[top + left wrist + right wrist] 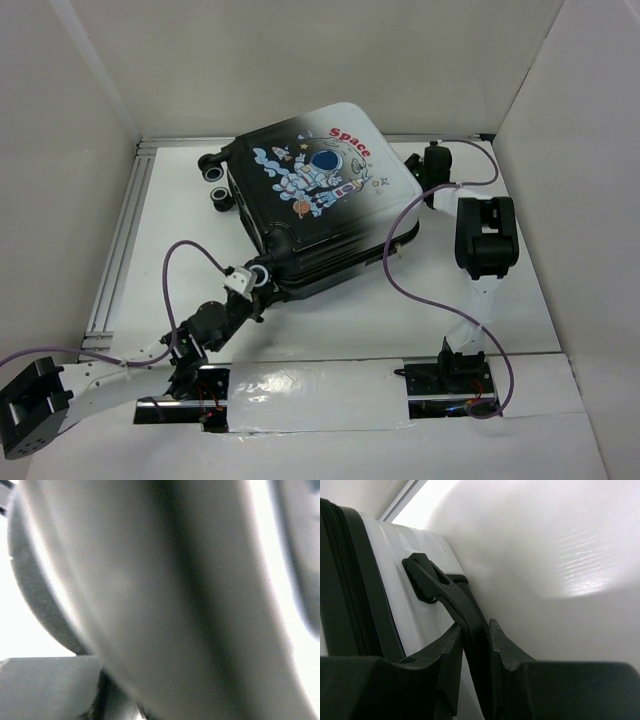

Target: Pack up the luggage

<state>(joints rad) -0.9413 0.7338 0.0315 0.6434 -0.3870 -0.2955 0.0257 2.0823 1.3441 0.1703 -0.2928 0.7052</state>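
A white table (330, 320) carries the luggage (320, 190), boxed in by plain white walls (300, 60) behind it and on both sides. An aluminium rail (120, 240) runs along the table's edge left of the luggage, and another runs just behind it at the foot of the back wall. The luggage lies flat and closed with the astronaut print and the red "Space" facing up. It is skewed on the table, with its black wheels (215, 172) toward the far left corner and almost at the back rail.

There is a broad strip of bare table between the luggage and the left rail. A wider band lies between its near edge and the taped strip (310, 395) that joins the arm bases. A purple cable (400, 280) loops over that near band, to the luggage's right.

The left gripper (255, 278) sits against the luggage's near-left corner. Its wrist view is only a grey blur pressed close, so I cannot tell whether its jaws are clenched. The right gripper (475, 627) is at the luggage's right end, fingers clamped on the black carry handle (445, 587) fixed to the white shell beside the zipper (350, 580). Little room is left there between the shell and the white surface alongside.
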